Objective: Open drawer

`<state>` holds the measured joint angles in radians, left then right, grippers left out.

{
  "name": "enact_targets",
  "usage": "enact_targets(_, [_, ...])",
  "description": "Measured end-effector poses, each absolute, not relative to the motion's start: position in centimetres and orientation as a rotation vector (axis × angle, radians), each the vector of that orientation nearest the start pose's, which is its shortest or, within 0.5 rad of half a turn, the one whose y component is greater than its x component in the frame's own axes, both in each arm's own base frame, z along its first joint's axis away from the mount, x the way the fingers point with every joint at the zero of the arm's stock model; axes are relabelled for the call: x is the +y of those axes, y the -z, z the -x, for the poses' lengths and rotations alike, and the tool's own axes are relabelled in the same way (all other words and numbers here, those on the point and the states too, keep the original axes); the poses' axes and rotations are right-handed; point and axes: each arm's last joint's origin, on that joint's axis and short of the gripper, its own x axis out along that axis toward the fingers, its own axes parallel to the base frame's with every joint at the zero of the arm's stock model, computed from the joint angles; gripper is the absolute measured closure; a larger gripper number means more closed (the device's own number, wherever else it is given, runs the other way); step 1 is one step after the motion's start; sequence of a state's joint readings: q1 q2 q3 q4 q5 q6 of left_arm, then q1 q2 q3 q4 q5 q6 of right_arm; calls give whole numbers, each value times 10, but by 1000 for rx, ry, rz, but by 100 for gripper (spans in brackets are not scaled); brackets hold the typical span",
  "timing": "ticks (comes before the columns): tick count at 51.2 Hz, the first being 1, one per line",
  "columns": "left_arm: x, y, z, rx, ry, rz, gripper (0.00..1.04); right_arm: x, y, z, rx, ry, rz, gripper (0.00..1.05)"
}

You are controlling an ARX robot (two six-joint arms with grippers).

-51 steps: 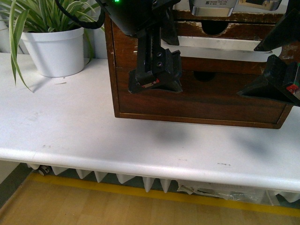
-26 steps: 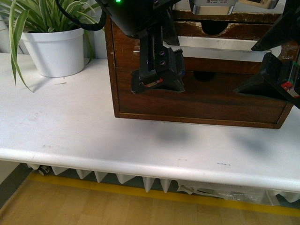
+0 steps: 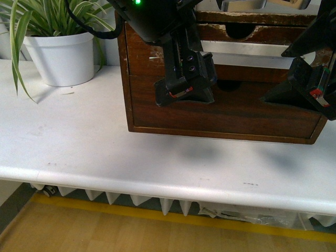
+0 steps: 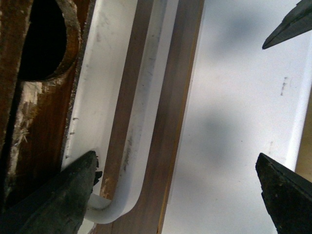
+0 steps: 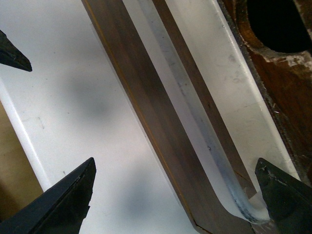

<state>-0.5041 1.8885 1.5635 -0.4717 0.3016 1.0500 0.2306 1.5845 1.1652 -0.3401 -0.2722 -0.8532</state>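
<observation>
Drawer [image 3: 273, 34] = upper one in the wooden cabinet [image 3: 137, 79], near the top of the front view, chipped dark brown front with half-round notch. Long white handle [image 3: 247, 48] runs across just under the notch; both bent ends show in the wrist views [image 4: 146, 97] [image 5: 195, 112]. Cannot tell if the drawer is out at all. Left gripper [image 3: 185, 86] hangs in front of the cabinet's left part, jaws spread wide [image 4: 175, 161]; 1 finger [image 4: 63, 195] sits right at the handle's bent end, contact unclear, the other is out over the table. Right gripper [image 3: 307, 86] is at the cabinet's right end, also spread wide [image 5: 175, 163], 1 finger [image 5: 285, 195] just beside the handle's other bend. Nothing pinched by either. Plain lower drawer [image 3: 236, 113] below. Cabinet stands on a white table [image 3: 105, 152]; white plant pot [image 3: 63, 58] to its left.
</observation>
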Motion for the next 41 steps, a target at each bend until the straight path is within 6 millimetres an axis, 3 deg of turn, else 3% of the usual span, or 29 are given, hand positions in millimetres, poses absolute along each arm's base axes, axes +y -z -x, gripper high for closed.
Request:
enact_targets(15, [-210,-261,-361,355,1139,-1051,6,86,-253,-328,525,-799,786,9])
enact_targets(41, [-198,-266,-339,445,1283,-1172,6,88,-259,-307,567,-947,875,9])
